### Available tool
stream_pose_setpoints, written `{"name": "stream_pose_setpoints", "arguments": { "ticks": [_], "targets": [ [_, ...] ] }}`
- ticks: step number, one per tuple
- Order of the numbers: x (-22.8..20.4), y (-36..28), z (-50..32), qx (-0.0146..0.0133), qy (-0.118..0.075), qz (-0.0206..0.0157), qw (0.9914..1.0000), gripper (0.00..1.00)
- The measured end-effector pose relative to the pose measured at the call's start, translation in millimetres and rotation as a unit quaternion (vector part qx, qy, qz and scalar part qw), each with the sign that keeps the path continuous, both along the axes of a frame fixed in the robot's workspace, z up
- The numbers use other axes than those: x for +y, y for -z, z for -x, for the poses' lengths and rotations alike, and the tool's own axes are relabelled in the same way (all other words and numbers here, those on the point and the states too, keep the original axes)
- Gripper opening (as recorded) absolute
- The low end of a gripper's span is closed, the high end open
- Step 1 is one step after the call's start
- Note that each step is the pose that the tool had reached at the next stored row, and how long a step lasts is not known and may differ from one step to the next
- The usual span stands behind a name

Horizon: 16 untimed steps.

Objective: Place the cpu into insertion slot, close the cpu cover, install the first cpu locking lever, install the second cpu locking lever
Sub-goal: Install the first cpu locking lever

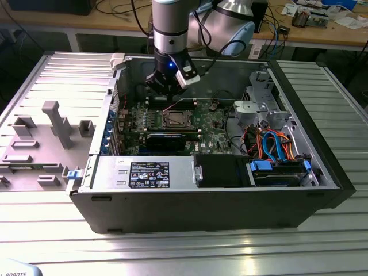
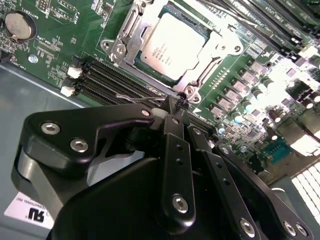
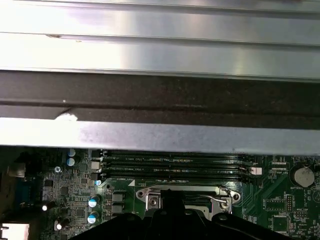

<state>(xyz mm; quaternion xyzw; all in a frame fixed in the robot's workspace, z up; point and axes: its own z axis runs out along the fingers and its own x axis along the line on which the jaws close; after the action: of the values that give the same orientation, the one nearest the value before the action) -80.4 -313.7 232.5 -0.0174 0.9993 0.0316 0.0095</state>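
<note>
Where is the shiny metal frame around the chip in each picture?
Exterior view: cpu cover mid green board, just beneath the gripper.
Second wrist view: framing the chip, past the black fingers, at.
First wrist view: between memory slots and gripper, at.
Shared landmark: the long memory slots alongside.

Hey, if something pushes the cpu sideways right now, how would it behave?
The cpu lies flat inside the metal frame of the cover, so it probably would not slide or tip. Its thin, flat shape suggests it is light and stiff. The smooth metal top looks slippery.
</note>
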Motion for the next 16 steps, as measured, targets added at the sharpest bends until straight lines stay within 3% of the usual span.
{"name": "stream_pose_setpoints", "arguments": {
  "ticks": [7,10,13,16],
  "targets": [
    [3.6,1.0,-4.5,0.0,0.0,0.0004,1.0,0.11],
    [3.8,1.1,-5.6,-0.0001,0.0,0.0028,1.0,0.11],
    [4.7,1.1,-9.2,0.0,0.0,0.008,0.99997,0.11],
    [6.7,1.4,-12.6,0.0,0.0,0.0081,0.99997,0.11]
  ]
}}
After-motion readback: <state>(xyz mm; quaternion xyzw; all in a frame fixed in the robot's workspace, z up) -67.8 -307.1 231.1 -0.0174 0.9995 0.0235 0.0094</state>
